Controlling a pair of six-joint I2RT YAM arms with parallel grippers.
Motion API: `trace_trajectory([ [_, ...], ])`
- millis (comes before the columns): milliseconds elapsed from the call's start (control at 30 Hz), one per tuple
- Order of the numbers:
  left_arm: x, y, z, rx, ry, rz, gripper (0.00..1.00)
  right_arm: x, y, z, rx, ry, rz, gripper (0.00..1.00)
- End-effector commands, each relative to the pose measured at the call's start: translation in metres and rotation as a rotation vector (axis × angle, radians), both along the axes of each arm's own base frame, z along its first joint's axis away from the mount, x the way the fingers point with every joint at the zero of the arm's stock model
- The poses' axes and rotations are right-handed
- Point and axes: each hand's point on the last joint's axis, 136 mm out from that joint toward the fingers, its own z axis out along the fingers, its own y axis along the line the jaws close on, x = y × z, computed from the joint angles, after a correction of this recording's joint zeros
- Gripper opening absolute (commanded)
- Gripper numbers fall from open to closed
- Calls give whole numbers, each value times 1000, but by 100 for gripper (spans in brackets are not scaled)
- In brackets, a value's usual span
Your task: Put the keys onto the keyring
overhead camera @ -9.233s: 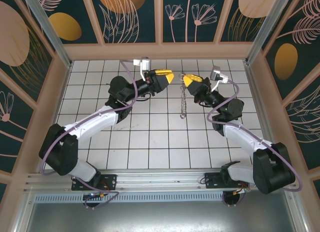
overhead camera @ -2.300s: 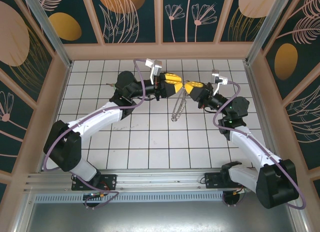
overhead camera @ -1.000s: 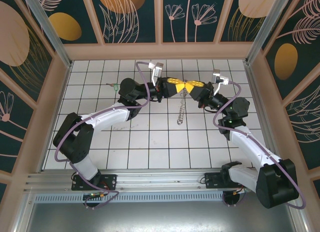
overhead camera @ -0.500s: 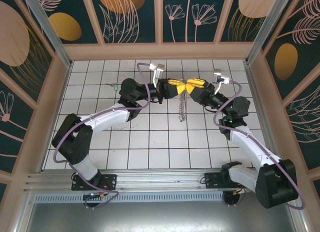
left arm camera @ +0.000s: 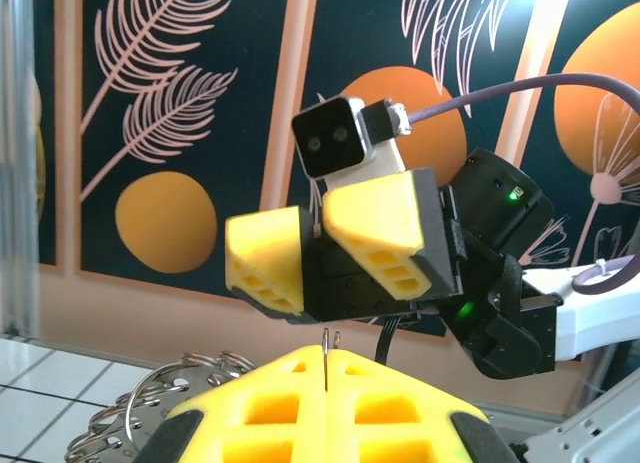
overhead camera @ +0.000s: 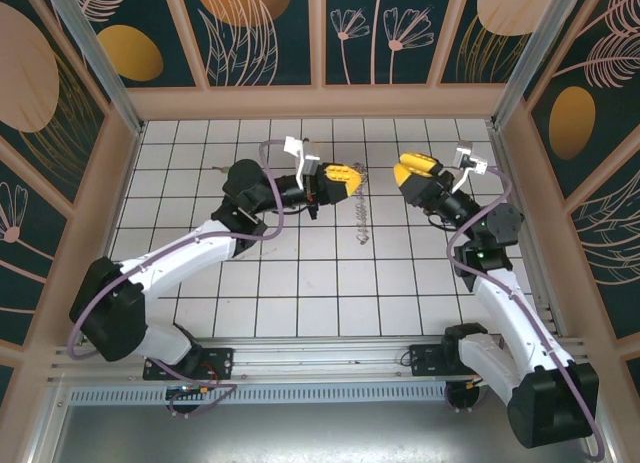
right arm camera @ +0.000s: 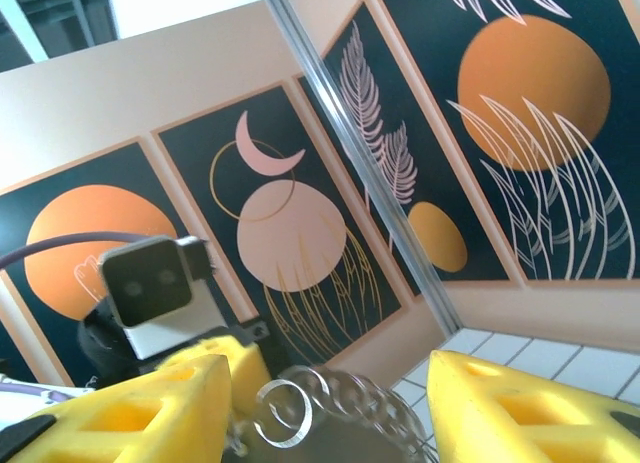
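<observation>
My left gripper (overhead camera: 354, 179) is shut on the keyring (overhead camera: 363, 219), which hangs below it as a chain of silvery loops over the tiles. In the left wrist view a thin wire of the ring stands up between the closed yellow pads (left arm camera: 290, 383), and the loops (left arm camera: 150, 403) bunch at the lower left. My right gripper (overhead camera: 405, 173) is open, a short way right of the ring and apart from it. In the right wrist view the blurred loops (right arm camera: 330, 403) lie between its spread fingers (right arm camera: 140, 408). A slim sliver of the key (overhead camera: 214, 168) pokes out beside the left arm.
The tiled floor (overhead camera: 300, 273) is walled by tan rails and patterned panels. Both arms reach to the back middle, with open tiles in front of them. In the left wrist view the right gripper's open fingers (left arm camera: 385, 218) face mine closely.
The right gripper has opened, let go of the keyring and drawn back to the right. The left arm has shifted slightly left, and the ring now hangs from the left gripper alone.
</observation>
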Motion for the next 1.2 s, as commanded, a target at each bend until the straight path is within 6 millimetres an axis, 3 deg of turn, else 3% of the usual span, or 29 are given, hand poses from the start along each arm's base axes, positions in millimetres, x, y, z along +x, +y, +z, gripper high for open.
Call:
trace_trajectory([
  [0,-2,11,15,-21,-118,74,0,4,-3,-14,-9,29,-24,55],
  [200,-3,21,25,-43,-152,129,0,8,-3,-29,-19,69,-27,55],
  [233,-3,22,16,-29,-137,139,0,9,-3,-30,-20,75,-31,55],
  [567,5,37,15,-37,-144,257,0,22,-5,-54,-57,160,-70,63],
  [633,10,41,16,-41,-131,295,0,31,-5,-63,-76,209,-89,66],
  [800,45,52,12,-9,-50,471,0,56,-2,-100,-112,370,-117,78],
  [933,69,69,13,6,-9,592,0,71,16,-129,-173,468,-117,78],
  [1167,112,122,8,5,68,793,0,91,77,-170,-330,567,-100,77],
])
